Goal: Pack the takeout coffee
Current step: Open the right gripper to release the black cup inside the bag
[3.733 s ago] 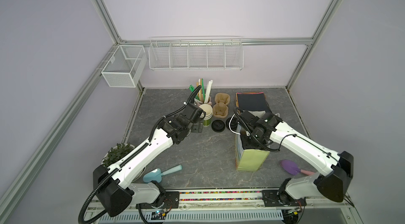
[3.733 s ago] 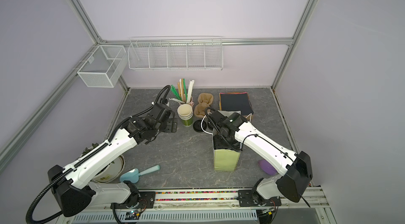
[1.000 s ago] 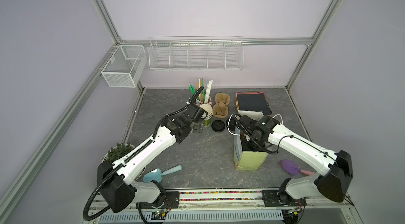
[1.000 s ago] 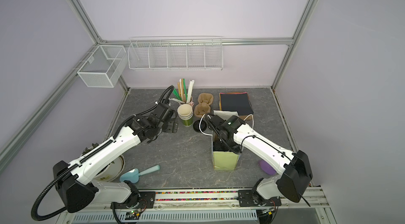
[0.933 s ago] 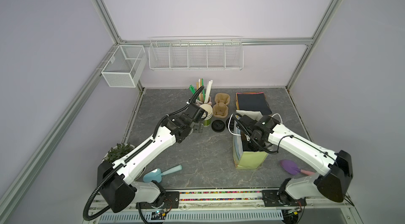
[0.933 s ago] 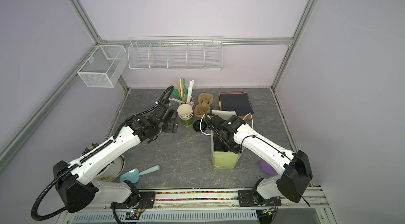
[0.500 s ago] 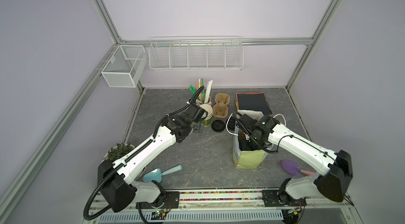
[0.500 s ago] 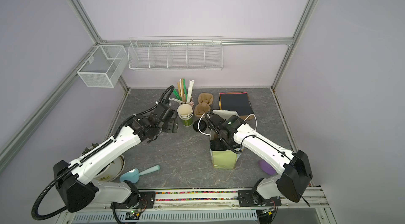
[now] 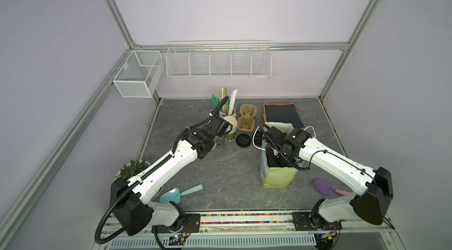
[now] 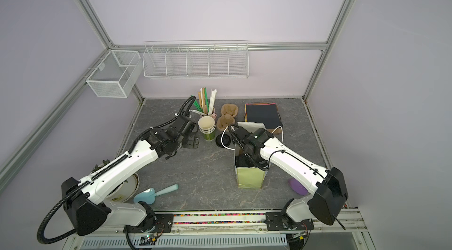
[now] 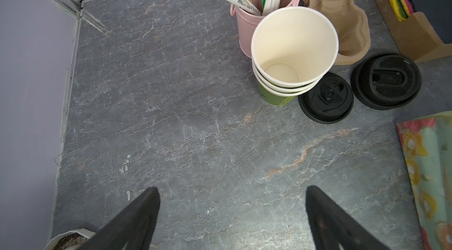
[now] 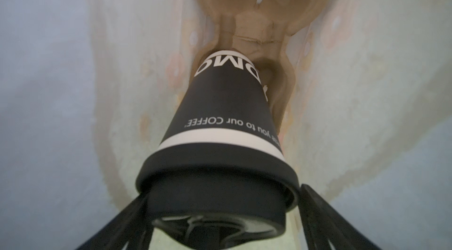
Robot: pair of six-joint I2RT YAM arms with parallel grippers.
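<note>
Though the lidded dark paper cup [image 12: 220, 104] is set in a brown pulp carrier [image 12: 252, 28] inside the green paper bag [image 9: 278, 177] at right, its black lid [image 12: 215, 175] is flanked by the right gripper [image 12: 223, 192] (grip cannot be told); a clamped withdrawal could tip it. The left gripper [image 11: 231, 188] is spread, empty.

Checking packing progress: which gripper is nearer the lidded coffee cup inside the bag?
Right. The right gripper reaches inside the bag, fingers flanking the lidded cup at its lid. The left gripper hangs open over the table near the cup stack, outside the bag.
</note>
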